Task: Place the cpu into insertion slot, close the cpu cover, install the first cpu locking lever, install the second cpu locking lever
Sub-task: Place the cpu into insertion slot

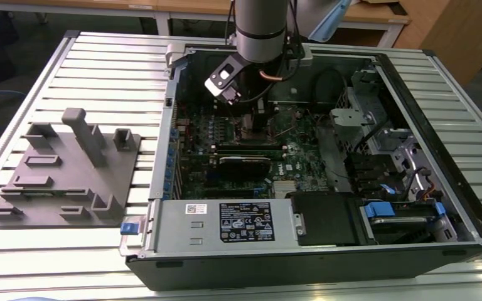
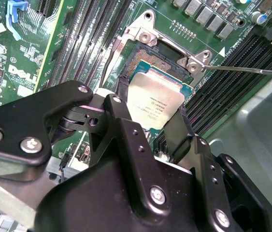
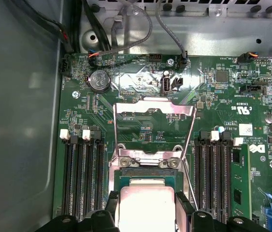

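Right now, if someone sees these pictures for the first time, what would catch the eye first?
In the second wrist view, the gripper holds the cpu between its black fingers, over the insertion slot. In the first wrist view, the cpu cover lies flipped open beyond the socket. In the exterior view, the arm reaches down into the open computer case on the slatted table.

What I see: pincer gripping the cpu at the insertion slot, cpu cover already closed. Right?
No: the first wrist view shows the cpu cover open, swung back from the insertion slot. The pincer does grip the cpu there.
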`<state>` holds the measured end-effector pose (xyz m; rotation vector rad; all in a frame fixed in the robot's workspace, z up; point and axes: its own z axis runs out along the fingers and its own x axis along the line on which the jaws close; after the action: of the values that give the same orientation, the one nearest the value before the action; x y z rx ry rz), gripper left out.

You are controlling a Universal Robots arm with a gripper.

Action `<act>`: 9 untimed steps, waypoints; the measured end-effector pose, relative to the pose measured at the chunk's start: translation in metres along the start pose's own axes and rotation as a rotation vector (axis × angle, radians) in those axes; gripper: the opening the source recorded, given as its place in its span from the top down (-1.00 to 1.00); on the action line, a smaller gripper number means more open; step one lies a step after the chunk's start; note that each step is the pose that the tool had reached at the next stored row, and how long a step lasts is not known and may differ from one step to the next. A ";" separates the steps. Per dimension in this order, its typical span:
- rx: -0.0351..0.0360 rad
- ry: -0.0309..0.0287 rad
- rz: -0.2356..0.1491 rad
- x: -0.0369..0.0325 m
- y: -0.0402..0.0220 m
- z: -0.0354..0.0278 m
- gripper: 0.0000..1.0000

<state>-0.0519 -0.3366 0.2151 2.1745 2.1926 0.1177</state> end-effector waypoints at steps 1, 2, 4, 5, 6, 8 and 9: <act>0.0000 0.0000 0.000 0.0000 0.0000 0.0004 -0.08; 0.0000 0.0000 0.000 0.0000 0.0000 0.0004 -0.08; -0.0002 0.0003 0.000 0.0000 0.0000 0.0007 -0.08; -0.0002 0.0003 0.000 0.0000 -0.0001 0.0009 -0.08; -0.0001 0.0002 0.000 0.0000 -0.0001 0.0010 -0.08; -0.0001 0.0001 0.000 0.0000 -0.0001 0.0013 -0.08; -0.0001 0.0001 0.000 0.0000 -0.0001 0.0013 -0.08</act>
<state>-0.0519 -0.3366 0.2138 2.1745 2.1926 0.1178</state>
